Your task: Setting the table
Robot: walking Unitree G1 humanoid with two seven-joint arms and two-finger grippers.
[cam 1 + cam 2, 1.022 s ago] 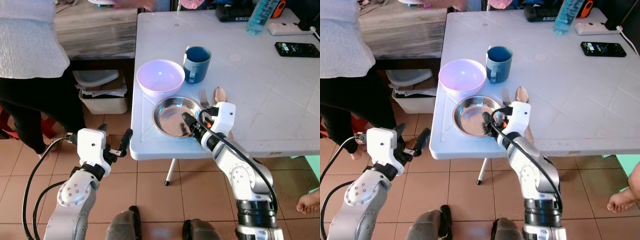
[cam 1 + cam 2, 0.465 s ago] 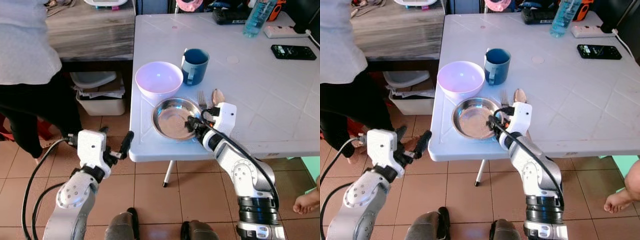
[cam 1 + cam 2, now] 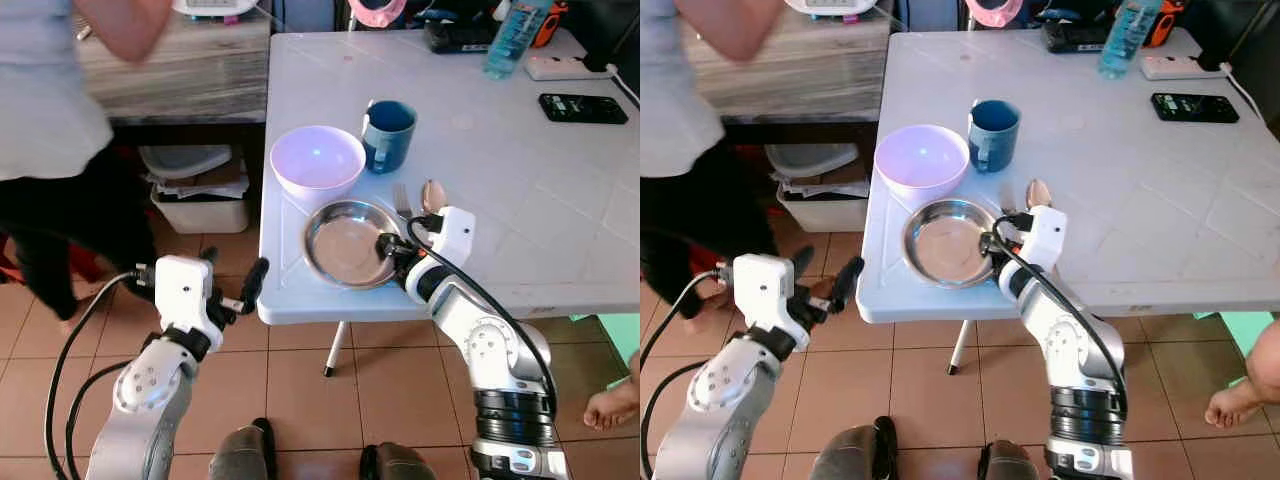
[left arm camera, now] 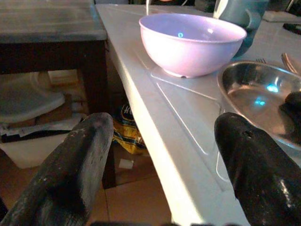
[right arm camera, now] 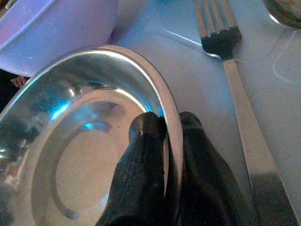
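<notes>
- Now, at the table's near edge — the right gripper (image 5: 164, 136) is clamped on the rim of the steel plate (image 3: 345, 240), one finger inside the rim and one outside.
- Just beyond that gripper lie the fork (image 5: 230, 70) and spoon (image 3: 433, 192); past the plate from it sit the pink bowl (image 3: 318, 158) and, beside the bowl, the blue mug (image 3: 388, 132).
- The left gripper (image 4: 160, 155) hangs beside the table (image 3: 520, 170) edge, fingers spread wide and holding nothing — the bowl and plate lie ahead of it.
- Judged from the grip: the pinch is thin and on one side, so the plate would likely tip if raised fast.
- Better to keep it low and level, sliding or barely lifting it.
- Any move toward the fork risks nudging it, so clearance on that side matters.
- A person (image 3: 60, 120) stands off to the left, well apart.
</notes>
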